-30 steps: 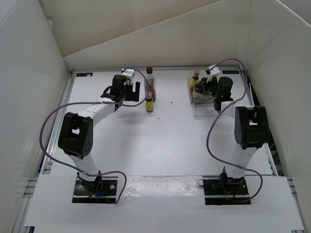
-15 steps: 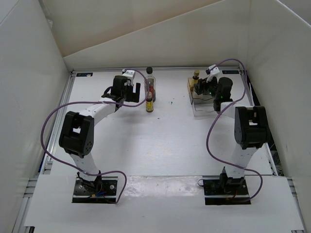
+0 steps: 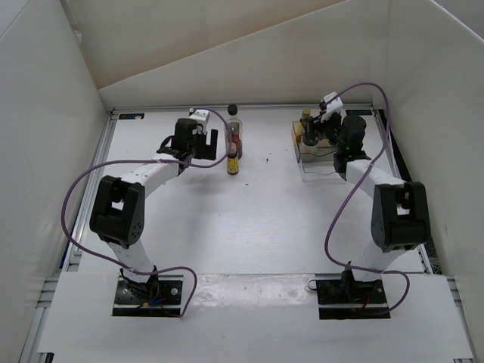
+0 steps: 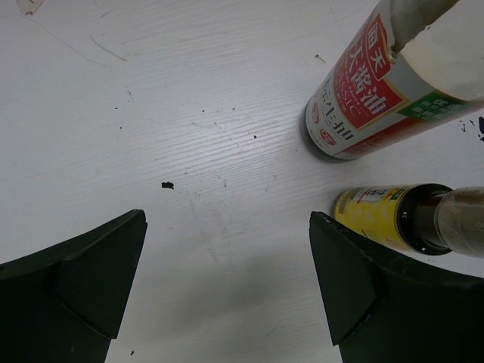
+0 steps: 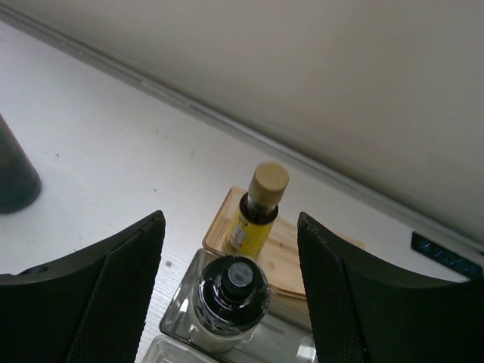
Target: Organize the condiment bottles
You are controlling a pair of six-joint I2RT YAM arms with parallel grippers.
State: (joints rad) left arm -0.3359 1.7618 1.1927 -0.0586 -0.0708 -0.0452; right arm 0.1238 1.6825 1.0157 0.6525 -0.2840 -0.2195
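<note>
In the right wrist view, a squat whitish bottle [image 5: 231, 299] with a black cap stands in the clear plastic box [image 5: 175, 321]. Just behind it a small yellow bottle [image 5: 257, 212] with a tan cap stands on the tan wooden part [image 5: 306, 261]. My right gripper [image 5: 231, 227] hovers above both, open and holding nothing. In the top view the right gripper [image 3: 318, 134] covers the squat bottle. The tall bottle [image 3: 234, 128] with a red label [image 4: 363, 91] and a second small yellow bottle [image 3: 233, 162] [image 4: 386, 219] stand on the table. My left gripper [image 3: 206, 141] [image 4: 227, 280] is open just left of them.
The back rail of the table [image 5: 189, 102] and the white back wall run close behind the box. Something dark and rounded [image 5: 11, 178] shows at the left edge of the right wrist view. White side walls [image 3: 45, 151] enclose the table.
The right gripper has opened off the squat bottle, leaving it standing in the box, and has lifted slightly. The left arm has barely moved.
</note>
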